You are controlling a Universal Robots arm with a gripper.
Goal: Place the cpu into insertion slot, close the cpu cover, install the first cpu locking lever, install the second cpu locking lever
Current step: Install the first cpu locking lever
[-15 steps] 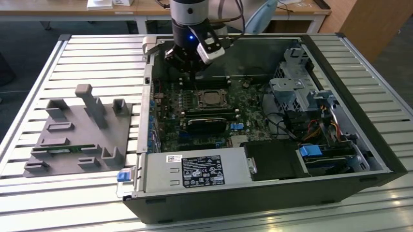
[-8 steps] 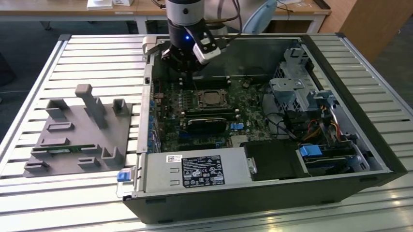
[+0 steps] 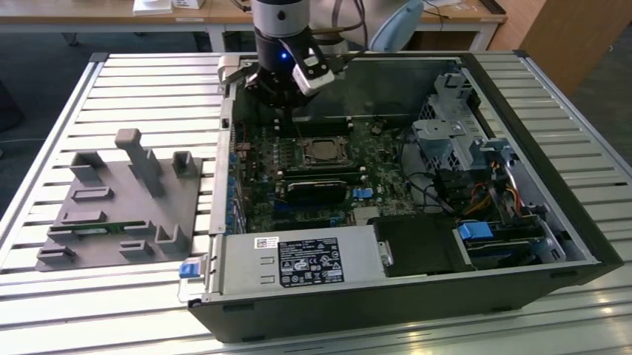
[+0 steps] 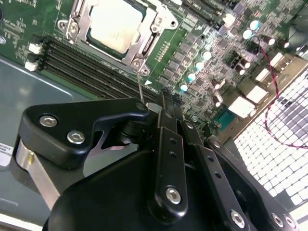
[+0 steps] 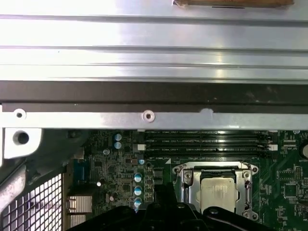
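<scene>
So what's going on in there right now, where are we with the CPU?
The arm's gripper hangs inside the open computer case, close beside the insertion slot. The cpu lies in the slot, and the cpu cover looks folded down around it. One thin locking lever stands up from the slot's corner and reaches to the gripper's tip; I can't tell whether it is gripped.
</scene>
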